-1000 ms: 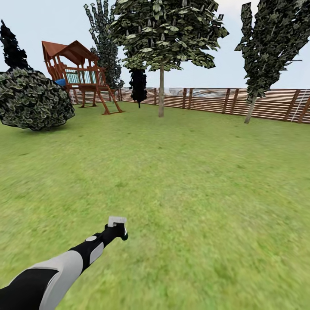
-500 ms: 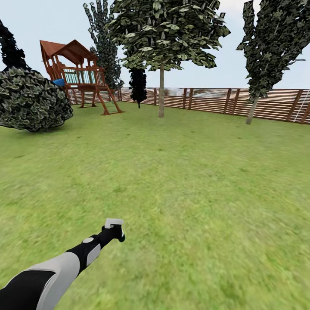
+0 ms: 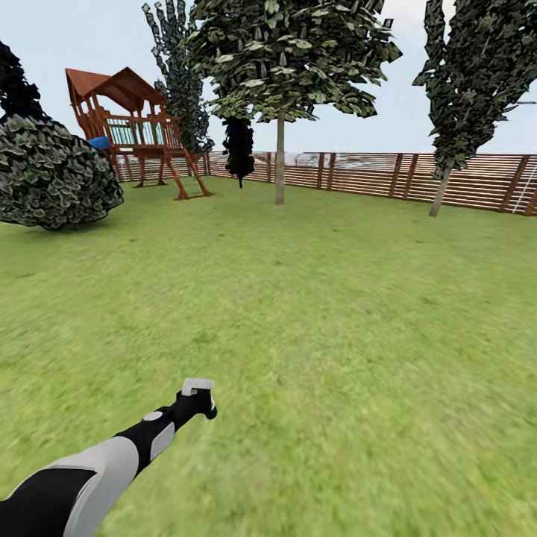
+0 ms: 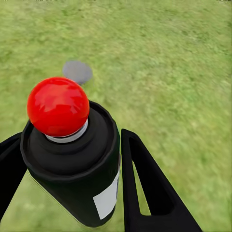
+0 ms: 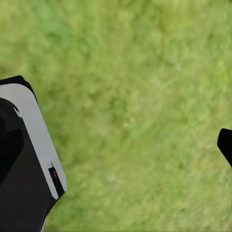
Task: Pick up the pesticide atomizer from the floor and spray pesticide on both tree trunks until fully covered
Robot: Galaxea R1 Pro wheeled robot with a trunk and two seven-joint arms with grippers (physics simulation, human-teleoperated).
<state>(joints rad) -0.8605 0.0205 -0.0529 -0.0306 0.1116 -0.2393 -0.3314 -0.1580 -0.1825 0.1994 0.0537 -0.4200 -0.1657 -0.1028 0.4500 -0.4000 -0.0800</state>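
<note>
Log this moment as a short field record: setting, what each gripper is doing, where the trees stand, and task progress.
setting: grass lawn, wooden fence, playset
left gripper: shut on the pesticide atomizer, red button on top, held low over grass
right gripper: open, over bare grass
trees: broad tree far ahead by the fence; narrower tree far right
pesticide on trunks: too far to tell
progress: atomizer picked up; trees not yet reached
</note>
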